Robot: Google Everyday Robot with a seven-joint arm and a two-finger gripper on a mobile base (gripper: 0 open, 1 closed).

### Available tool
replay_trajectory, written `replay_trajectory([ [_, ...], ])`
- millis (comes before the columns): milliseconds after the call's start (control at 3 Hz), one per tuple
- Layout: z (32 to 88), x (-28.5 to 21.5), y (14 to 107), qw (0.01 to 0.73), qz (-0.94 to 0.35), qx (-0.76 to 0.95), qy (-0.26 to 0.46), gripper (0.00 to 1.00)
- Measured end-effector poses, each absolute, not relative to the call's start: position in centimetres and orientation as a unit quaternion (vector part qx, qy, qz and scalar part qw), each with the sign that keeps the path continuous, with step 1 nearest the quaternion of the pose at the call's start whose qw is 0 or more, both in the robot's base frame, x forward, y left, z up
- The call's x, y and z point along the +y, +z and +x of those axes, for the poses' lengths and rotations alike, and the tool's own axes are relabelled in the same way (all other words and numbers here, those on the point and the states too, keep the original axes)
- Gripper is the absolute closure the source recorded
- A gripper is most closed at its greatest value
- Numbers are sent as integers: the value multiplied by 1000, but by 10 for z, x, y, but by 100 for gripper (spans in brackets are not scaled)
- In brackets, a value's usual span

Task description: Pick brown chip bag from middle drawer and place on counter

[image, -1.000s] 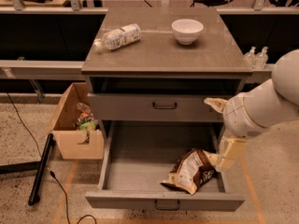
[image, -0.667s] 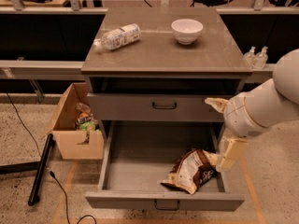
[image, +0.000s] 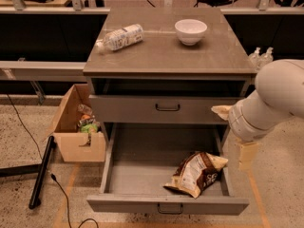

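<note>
The brown chip bag (image: 195, 174) lies crumpled on its side in the right front corner of the open middle drawer (image: 166, 204). The drawer is pulled fully out under the counter (image: 161, 56). My white arm comes in from the right. My gripper (image: 246, 155) shows as a tan part hanging down just outside the drawer's right wall, to the right of the bag and slightly above it, apart from it. Nothing is seen in the gripper.
A clear plastic bottle (image: 118, 37) lies on the counter's left, and a white bowl (image: 191, 31) stands at its back right. The upper drawer (image: 166, 109) is shut. A cardboard box (image: 76, 132) and a black pole (image: 40, 172) are on the floor at left.
</note>
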State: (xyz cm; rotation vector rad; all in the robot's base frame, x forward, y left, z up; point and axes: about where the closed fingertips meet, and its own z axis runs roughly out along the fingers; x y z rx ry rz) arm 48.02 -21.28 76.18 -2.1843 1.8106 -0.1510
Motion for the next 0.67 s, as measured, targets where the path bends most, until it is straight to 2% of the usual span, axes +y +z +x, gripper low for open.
replay_trajectory([
  [333,501,-255,739,91,-815,566,-84,0],
  [667,513,-291,704,55,-850,521,-59,0],
])
